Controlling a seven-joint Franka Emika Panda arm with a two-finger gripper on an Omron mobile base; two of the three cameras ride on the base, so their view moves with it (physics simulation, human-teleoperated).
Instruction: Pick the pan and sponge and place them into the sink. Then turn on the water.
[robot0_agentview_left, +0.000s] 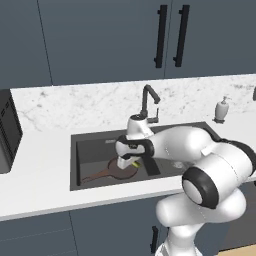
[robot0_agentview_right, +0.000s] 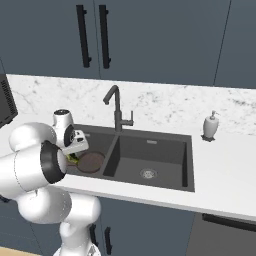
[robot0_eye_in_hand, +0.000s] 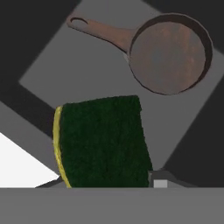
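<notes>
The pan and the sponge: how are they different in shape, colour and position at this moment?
The pan is round and dark brown with a long thin handle; the sponge is rectangular, dark green on top with a yellow edge. The pan lies flat on the floor of the sink, in its left basin, while the sponge is held above it in the jaws of the gripper. Both are over the same basin.
</notes>
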